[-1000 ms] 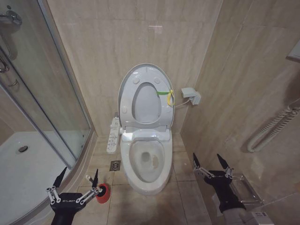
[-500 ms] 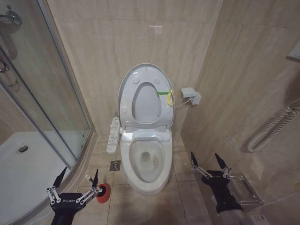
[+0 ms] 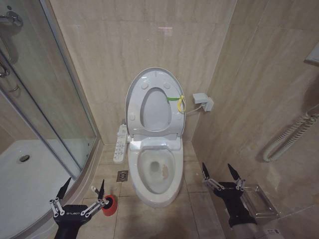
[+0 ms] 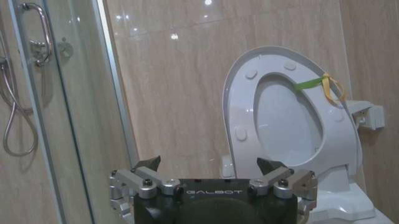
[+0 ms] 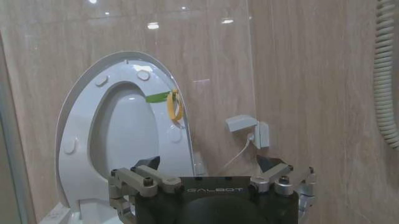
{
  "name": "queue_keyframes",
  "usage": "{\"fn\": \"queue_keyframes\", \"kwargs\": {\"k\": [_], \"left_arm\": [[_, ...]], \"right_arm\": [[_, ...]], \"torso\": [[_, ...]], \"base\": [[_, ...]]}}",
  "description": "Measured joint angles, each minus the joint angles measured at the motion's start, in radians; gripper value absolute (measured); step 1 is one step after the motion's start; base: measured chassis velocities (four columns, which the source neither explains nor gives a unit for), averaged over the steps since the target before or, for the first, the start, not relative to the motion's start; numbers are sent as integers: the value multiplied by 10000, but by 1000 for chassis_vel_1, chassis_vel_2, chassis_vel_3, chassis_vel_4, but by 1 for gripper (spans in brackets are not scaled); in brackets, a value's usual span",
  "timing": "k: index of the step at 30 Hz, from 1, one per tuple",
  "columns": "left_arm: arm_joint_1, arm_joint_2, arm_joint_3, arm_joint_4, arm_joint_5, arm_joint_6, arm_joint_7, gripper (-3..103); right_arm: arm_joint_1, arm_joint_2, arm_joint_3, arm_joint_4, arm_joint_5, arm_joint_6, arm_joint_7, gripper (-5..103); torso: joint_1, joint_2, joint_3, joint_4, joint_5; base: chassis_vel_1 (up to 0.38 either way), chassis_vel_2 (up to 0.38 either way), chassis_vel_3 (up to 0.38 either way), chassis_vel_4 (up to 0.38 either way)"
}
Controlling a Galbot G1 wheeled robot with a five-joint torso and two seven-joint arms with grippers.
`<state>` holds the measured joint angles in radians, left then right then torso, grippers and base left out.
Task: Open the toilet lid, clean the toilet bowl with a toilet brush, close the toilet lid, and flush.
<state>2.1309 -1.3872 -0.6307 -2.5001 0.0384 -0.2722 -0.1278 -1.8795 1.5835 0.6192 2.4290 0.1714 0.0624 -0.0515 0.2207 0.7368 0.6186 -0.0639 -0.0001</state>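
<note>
Toilet lid [image 3: 133, 102] up against the wall; left end effector [image 3: 82, 188] and right end effector [image 3: 219, 173] both released, low beside the toilet bowl [image 3: 174, 164].

the glossy white oval plastic toilet lid [image 3: 152, 102] carries a yellow-green strap [image 3: 176, 100]. the elongated ceramic toilet bowl [image 3: 155, 172] is white too. the small round brush holder cup [image 3: 109, 204] is red. my left tool [image 3: 82, 191] and right tool [image 3: 218, 173] are black with silver joints. the wall tiles [image 3: 124, 45] are beige, faintly streaked.
</note>
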Motion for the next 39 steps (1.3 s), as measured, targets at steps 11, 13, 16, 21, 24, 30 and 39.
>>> {"fn": "queue_keyframes", "kwargs": {"k": [11, 13, 16, 21, 24, 30, 39], "left_arm": [[0, 0, 0, 0, 0, 0, 0, 100], [0, 0, 0, 0, 0, 0, 0, 100], [0, 0, 0, 0, 0, 0, 0, 100], [0, 0, 0, 0, 0, 0, 0, 100], [0, 0, 0, 0, 0, 0, 0, 100], [0, 0, 0, 0, 0, 0, 0, 100], [0, 0, 0, 0, 0, 0, 0, 100]], "right_arm": [[4, -5, 5, -4, 0, -4, 10, 100], [4, -6, 5, -4, -1, -4, 11, 100], [4, -6, 6, -4, 0, -5, 11, 100], [5, -7, 7, -4, 1, -7, 12, 100], [5, -7, 7, -4, 2, -9, 12, 100], [5, -7, 7, -4, 3, -12, 12, 100], [5, -8, 7, -3, 3, -12, 12, 100]], "torso": [[0, 0, 0, 0, 0], [0, 0, 0, 0, 0], [0, 0, 0, 0, 0], [0, 0, 0, 0, 0], [0, 0, 0, 0, 0], [0, 0, 0, 0, 0], [0, 0, 0, 0, 0]], "base": [[0, 0, 0, 0], [0, 0, 0, 0], [0, 0, 0, 0], [0, 0, 0, 0], [0, 0, 0, 0], [0, 0, 0, 0], [0, 0, 0, 0]]}}
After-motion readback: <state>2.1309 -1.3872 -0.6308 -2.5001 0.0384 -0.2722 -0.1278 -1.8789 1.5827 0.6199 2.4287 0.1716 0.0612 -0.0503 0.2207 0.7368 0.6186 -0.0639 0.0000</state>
